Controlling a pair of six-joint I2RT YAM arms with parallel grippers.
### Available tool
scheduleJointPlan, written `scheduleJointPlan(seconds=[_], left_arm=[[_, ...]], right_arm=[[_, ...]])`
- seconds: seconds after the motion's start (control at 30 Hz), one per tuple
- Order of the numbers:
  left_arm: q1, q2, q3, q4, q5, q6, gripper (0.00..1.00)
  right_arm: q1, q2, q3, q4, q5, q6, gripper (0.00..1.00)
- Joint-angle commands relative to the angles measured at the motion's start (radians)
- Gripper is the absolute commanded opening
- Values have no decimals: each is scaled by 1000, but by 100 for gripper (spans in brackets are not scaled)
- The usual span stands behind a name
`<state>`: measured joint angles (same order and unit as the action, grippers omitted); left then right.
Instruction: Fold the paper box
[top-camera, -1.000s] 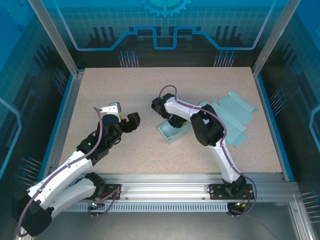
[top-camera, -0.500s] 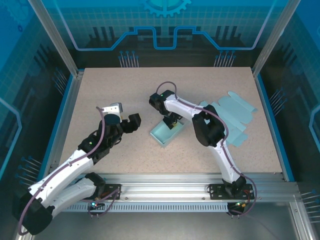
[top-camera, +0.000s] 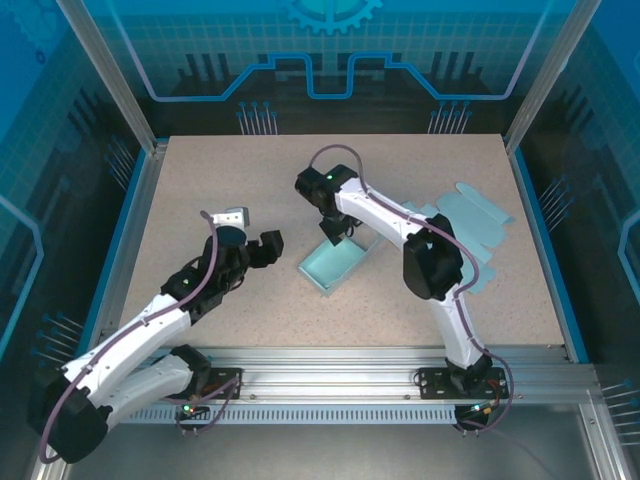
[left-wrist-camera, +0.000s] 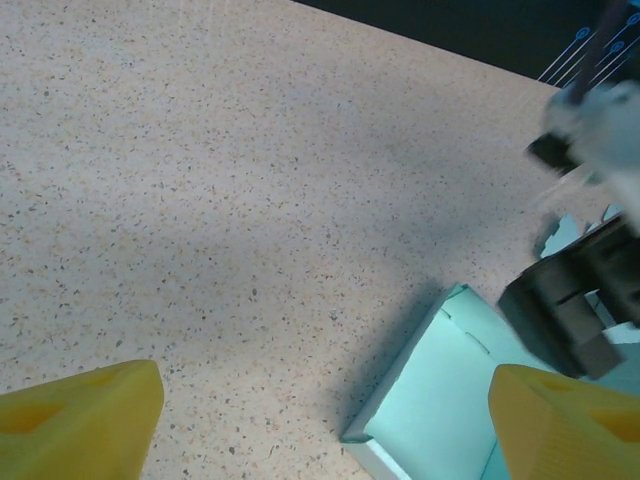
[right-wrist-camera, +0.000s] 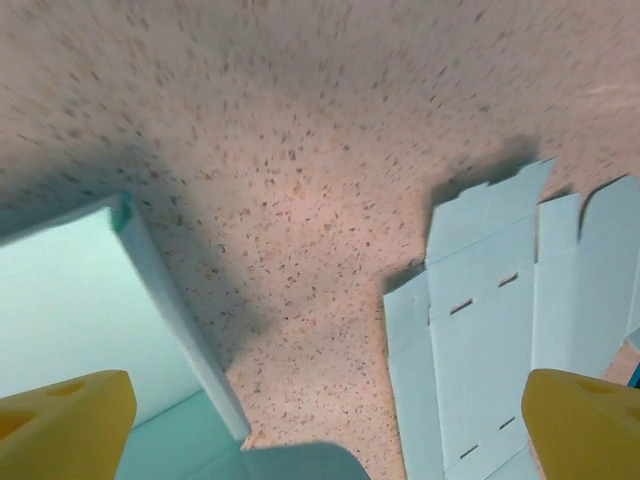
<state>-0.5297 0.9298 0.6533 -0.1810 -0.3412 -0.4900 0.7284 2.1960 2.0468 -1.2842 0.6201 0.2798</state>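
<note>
Paper box (top-camera: 337, 266) sits mid-table, formed into an open tray with walls up, long axis pointing toward 2 o'clock. Right gripper (top-camera: 336, 233) hangs over the box's 12 o'clock end, jaws spread wide, nothing between them. Left gripper (top-camera: 250, 233) is at the box's 9 o'clock, near but apart, also spread and empty. Flat blanks (top-camera: 470, 222) lie at 2 o'clock. Judgement: lift right straight up, don't snag the far wall, keep left clear.

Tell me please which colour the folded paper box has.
Light teal, plain with no pattern; the folded paper box shows best in the top external view.
</note>
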Motion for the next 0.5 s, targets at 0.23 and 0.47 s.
scheduleJointPlan(seconds=[0.23, 0.47], left_arm=[[76, 141, 82, -58, 16, 87, 86], [118, 299, 151, -80, 19, 155, 86]], right_arm=[[64, -275, 40, -88, 88, 49, 100], [69, -631, -257, -19, 164, 187, 100]])
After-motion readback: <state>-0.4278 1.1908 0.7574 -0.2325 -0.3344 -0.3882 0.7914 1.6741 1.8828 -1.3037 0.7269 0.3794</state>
